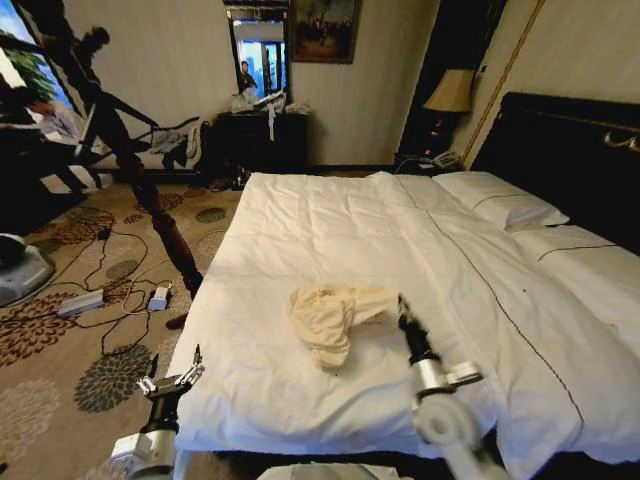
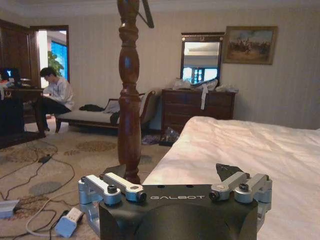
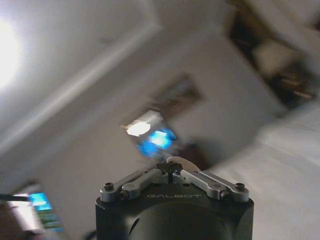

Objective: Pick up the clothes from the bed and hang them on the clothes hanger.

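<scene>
Right gripper (image 1: pixel 403 308) fingers pressed together beside crumpled cream clothes (image 1: pixel 330 315), mid bed (image 1: pixel 300 225), left gripper (image 1: pixel 178 374) spread.

You are looking at a hotel-style bedroom. A large bed (image 1: pixel 330 250) with a white duvet, trimmed pillows (image 1: pixel 497 200) and a tall dark headboard (image 1: pixel 570 150) fills the room. Beside it stands a shaded lamp (image 1: pixel 450 92). You also see a dark dresser (image 2: pixel 197 107) under a mirror (image 2: pixel 201 59), a framed painting (image 2: pixel 249 45), striped wallpaper, a chaise (image 2: pixel 95 116) and floral carpet (image 1: pixel 60 330).
</scene>
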Available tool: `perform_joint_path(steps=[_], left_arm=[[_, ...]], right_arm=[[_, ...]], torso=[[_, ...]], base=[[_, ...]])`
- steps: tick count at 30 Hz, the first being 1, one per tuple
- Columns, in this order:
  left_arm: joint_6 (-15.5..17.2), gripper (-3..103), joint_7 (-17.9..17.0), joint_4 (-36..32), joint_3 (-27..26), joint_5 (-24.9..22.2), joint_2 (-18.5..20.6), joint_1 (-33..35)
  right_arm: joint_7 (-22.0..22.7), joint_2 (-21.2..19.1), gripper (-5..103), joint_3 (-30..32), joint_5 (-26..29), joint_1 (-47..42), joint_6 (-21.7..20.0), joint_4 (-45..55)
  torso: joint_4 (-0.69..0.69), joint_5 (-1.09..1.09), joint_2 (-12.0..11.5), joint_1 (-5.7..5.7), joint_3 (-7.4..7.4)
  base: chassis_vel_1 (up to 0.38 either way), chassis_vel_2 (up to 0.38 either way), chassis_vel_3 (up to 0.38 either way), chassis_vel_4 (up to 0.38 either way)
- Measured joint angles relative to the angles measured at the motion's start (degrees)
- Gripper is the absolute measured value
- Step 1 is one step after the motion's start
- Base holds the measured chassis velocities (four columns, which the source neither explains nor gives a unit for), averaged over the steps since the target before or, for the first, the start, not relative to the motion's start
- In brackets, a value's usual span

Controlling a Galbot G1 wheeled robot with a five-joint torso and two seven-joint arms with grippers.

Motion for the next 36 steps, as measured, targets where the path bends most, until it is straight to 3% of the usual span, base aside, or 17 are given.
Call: perform_joint_path(steps=[2,4,7,8,12,15,18,29,32,33,34,36], left_arm=[[0.0,100,0.0,-0.4,0.0,0.3,0.1,0.1],[0.0,100,0.0,-0.5,0.0,0.4,0.1,0.1],[-0.1,100,0.0,-0.7,0.1,0.9,0.1,0.1],[-0.1,100,0.0,-0.7,0.1,0.9,0.1,0.1],[-0.3,100,0.0,-0.7,0.0,1.2,0.2,0.0],[-0.5,100,0.0,-0.2,-0.3,1.2,0.3,-0.2],[-0.8,100,0.0,0.5,-0.3,1.2,0.3,-0.2],[-0.9,100,0.0,2.7,0.1,1.8,0.2,-0.8],[-0.8,100,0.0,3.2,0.2,1.8,0.4,-0.9],[-0.8,100,0.0,3.2,0.2,1.8,0.4,-0.9],[-0.8,100,0.0,3.3,0.2,1.8,0.4,-0.9],[-0.8,100,0.1,3.5,0.2,1.8,0.5,-1.0]], right_arm=[[-1.8,-6.3,0,3.6,4.7,0.0,0.8,4.2],[-1.9,-7.9,0,4.5,6.2,0.3,0.8,5.3],[-2.2,-15.3,0,8.6,12.5,2.9,0.8,8.8],[-2.2,-15.3,0,8.6,12.5,2.9,0.8,8.8],[-4.4,-24.1,0,14.9,19.9,7.8,0.7,9.9],[-4.6,-26.2,0,16.9,23.1,11.0,0.7,9.9],[-4.6,-26.5,0,17.3,24.1,12.5,0.7,9.6],[-2.4,-17.1,0,12.3,16.6,11.0,0.5,2.6],[5.2,-15.9,0,11.2,10.4,12.0,-1.7,-3.7],[5.2,-15.9,0,11.2,10.4,12.0,-1.7,-3.7],[8.5,-15.8,0,11.0,8.5,12.6,-2.8,-6.0],[19.9,-15.5,0,10.5,3.6,14.6,-7.1,-13.7]], torso=[[-0.01,0.02,0.0,0.0,0.0],[-0.01,0.02,0.0,0.0,0.0],[0.0,0.02,0.0,0.0,0.0],[0.0,0.02,0.0,0.0,0.0],[0.0,0.01,0.0,0.0,0.0],[0.01,-0.01,0.0,0.0,0.0],[0.01,-0.01,0.0,0.0,0.0],[-0.01,0.0,0.0,0.0,0.0],[0.0,0.0,0.0,0.0,0.0],[0.0,0.0,0.0,0.0,0.0],[0.0,0.0,0.0,0.0,0.0],[0.01,0.02,0.0,0.0,0.0]], base=[[0.0,0.0,0.0,0.0],[0.0,0.0,0.0,0.0],[0.0,0.0,0.0,0.0],[0.0,0.0,0.0,0.0],[0.0,0.0,0.0,0.0],[0.0,0.0,0.0,0.0],[0.0,0.0,0.0,0.0],[0.0,0.0,0.0,0.0],[0.0,0.0,0.0,0.0],[0.0,0.0,0.0,0.0],[0.0,0.0,0.0,0.0],[0.0,0.0,0.0,0.0]])
